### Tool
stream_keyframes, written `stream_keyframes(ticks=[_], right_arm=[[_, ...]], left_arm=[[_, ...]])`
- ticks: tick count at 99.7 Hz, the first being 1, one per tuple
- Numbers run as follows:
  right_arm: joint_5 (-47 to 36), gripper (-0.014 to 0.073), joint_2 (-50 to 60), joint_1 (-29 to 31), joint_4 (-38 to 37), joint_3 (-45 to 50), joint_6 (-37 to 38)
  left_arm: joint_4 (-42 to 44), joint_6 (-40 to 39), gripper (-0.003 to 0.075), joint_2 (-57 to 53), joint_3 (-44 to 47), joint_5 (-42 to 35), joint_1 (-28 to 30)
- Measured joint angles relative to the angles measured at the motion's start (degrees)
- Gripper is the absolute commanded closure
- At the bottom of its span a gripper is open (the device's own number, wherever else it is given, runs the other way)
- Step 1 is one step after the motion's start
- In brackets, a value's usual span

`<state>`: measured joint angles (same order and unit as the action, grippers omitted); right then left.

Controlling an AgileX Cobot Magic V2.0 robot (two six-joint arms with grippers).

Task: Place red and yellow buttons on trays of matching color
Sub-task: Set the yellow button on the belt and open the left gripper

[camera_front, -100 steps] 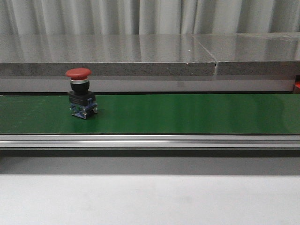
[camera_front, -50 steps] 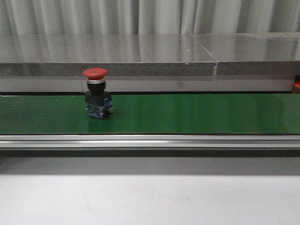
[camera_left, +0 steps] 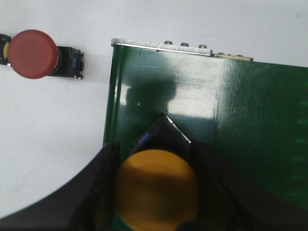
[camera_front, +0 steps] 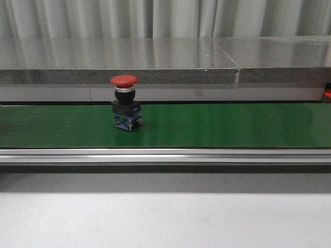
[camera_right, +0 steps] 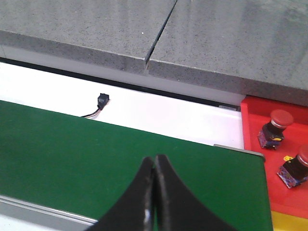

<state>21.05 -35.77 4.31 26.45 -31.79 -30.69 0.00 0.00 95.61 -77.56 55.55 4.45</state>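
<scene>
The left hand (camera_left: 156, 192) grips a yellow button (camera_left: 156, 190) above the green belt (camera_front: 232, 124); the right hand (camera_right: 154, 192), clenched empty, could miss the red button (camera_front: 125, 103) riding that belt.

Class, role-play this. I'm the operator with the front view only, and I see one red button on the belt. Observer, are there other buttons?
Observer: Yes. A yellow button sits between the left tool's fingers, over the belt end.
Operator: Any off the belt?
Observer: A lying button, red, rests on the white table beside that end.
Operator: And the right tool?
Observer: The right tool is shut and empty; two tray buttons stand in the red tray.
</scene>
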Motion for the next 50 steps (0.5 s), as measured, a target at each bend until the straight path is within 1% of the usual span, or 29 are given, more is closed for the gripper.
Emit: stream_keyframes(ticks=[9,12,14,19,28,50], right_arm=[[0.0,0.0662,0.0,0.0,0.0,0.0,0.0],[0.0,0.0662,0.0,0.0,0.0,0.0,0.0],[0.0,0.0662,0.0,0.0,0.0,0.0,0.0],[0.0,0.0662,0.0,0.0,0.0,0.0,0.0],[0.0,0.0662,0.0,0.0,0.0,0.0,0.0],[0.0,0.0662,0.0,0.0,0.0,0.0,0.0]], left_arm=[[0.0,0.4,0.0394,0.0,0.0,0.3,0.0],[0.0,0.5,0.0367,0.0,0.0,0.4,0.0],[0.0,0.5,0.0337,0.0,0.0,0.4,-0.1],[0.0,0.7,0.0297,0.0,0.0,0.4,-0.4],[0.0,0.8,0.0268,0.0,0.0,0.4,-0.7],[0.0,1.4,0.0267,0.4,0.0,0.4,-2.4]])
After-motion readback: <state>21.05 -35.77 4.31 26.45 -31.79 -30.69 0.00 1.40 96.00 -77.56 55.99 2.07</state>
